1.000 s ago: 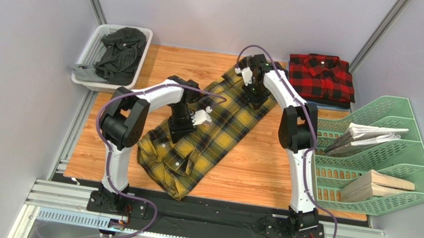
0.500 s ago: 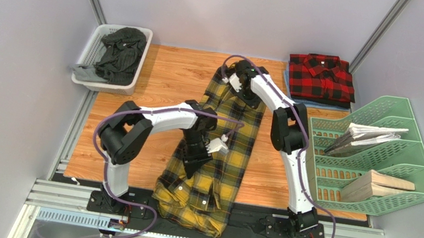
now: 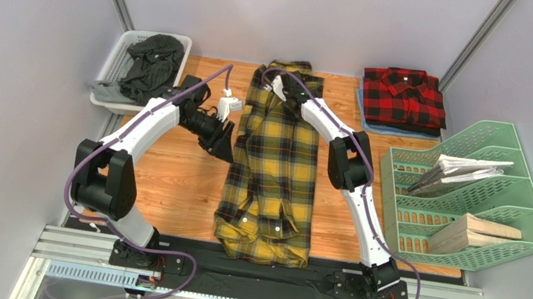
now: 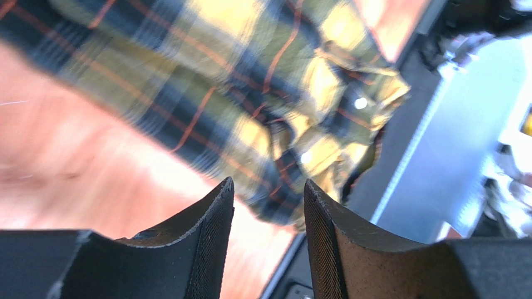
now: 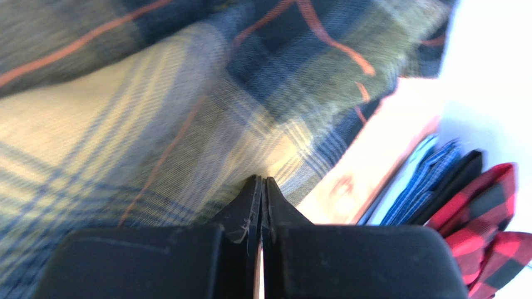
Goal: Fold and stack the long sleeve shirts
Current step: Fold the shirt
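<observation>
Yellow shirt [image 3: 274,174] lies lengthwise on the table [image 3: 165,182] seen from above; your left gripper [image 3: 226,149] hovers just beside its left edge. Left wrist: jaws part-open, empty, shirt beyond them. Right wrist: right gripper [image 5: 261,182] closed, seemingly pinching blurred plaid.

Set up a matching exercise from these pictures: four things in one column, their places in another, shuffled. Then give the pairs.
Things:
1. yellow plaid shirt
2. red plaid shirt
3. white basket
4. green rack

Places:
A. far right corner, folded
B. far left corner, holding dark clothes
C. right side, holding papers
D. down the middle, laid out lengthwise

Pairs: 1-D, 2-A, 3-B, 4-C.
</observation>
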Motion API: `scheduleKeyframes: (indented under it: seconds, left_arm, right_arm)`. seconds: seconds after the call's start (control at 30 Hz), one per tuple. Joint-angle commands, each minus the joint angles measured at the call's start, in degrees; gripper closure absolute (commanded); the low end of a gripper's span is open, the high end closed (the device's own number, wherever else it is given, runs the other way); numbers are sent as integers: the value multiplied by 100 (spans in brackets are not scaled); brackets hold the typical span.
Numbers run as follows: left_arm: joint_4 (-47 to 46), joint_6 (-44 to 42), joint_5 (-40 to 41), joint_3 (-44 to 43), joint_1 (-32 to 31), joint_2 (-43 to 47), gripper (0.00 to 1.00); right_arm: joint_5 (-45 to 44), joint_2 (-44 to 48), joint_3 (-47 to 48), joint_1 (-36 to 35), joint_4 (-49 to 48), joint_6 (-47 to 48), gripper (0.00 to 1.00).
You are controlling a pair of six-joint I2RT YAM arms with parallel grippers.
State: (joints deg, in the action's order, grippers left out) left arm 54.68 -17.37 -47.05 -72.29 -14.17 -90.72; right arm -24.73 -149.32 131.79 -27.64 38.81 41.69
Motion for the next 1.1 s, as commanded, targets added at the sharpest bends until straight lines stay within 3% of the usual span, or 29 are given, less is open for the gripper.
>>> scheduleKeyframes:
  seconds: [0.0,0.03,0.07,0.17,0.2,0.3,0.4,0.53,0.73,1.07]
  left_arm:
    - [-160,49,546,-513,-120,-453,48]
    - [-133,58,634,-688,-121,-586,49]
    - [-124,101,705,-759,-164,-822,49]
    - [-360,373,986,-900,-331,-1079,49]
    - [-579,583,1013,-901,-366,-1123,50]
    - [-844,1031,821,-988,-376,-1448,51]
    - [-844,1226,662,-1295,-384,-1957,55]
    - [-722,1262,846,-1778,-367,-2485,57]
    - [-160,1183,1075,-2498,-288,-3416,56]
    - [579,1244,1093,-3879,-59,-4586,59]
  right_arm:
    - [-183,250,254,136,-831,-318,93]
    - [-42,515,68,188,-796,-433,88]
    - [125,1100,-142,206,-744,-625,74]
    - [1047,2182,-1152,224,-313,-680,47]
    - [1397,2388,-1364,224,-17,-715,45]
    - [2362,2811,-1779,285,1009,-951,48]
    - [3453,2882,-2033,355,1750,-1337,57]
    - [4274,2550,-2289,382,2174,-1831,64]
    - [4486,1697,-1824,531,2298,-1831,66]
    - [4003,747,-664,716,2342,-1752,67]
